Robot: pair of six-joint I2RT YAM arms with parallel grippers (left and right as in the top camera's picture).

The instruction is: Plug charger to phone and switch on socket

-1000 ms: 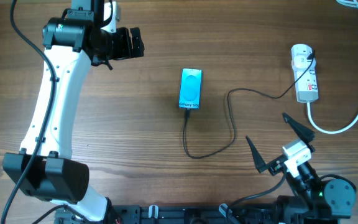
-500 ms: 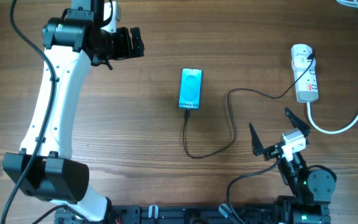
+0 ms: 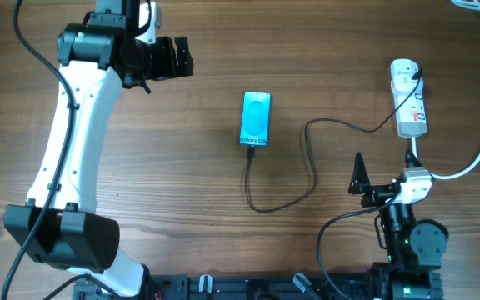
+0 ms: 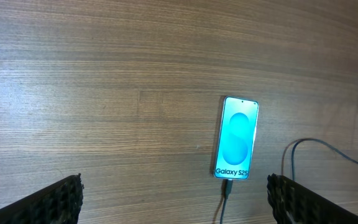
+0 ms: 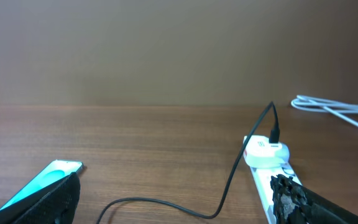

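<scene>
The phone [image 3: 256, 118] lies flat mid-table with its cyan screen up; it also shows in the left wrist view [image 4: 236, 137] and the right wrist view [image 5: 45, 177]. The thin black charger cable [image 3: 311, 158] has its tip against the phone's bottom edge [image 4: 227, 188], loops across the table and ends at a black plug in the white socket strip [image 3: 408, 108], also seen in the right wrist view [image 5: 267, 163]. My left gripper [image 3: 173, 57] is open and empty, far left of the phone. My right gripper [image 3: 384, 171] is open and empty, just below the socket's near end.
A thick white cord [image 3: 465, 171] curves from the socket along the right edge to the far corner [image 5: 334, 107]. The cable's loop [image 3: 261, 208] lies between the phone and my right arm's base [image 3: 411, 242].
My right gripper has turned and swung up and to the right, toward the socket's near end. The left arm, phone and cable have not moved.
</scene>
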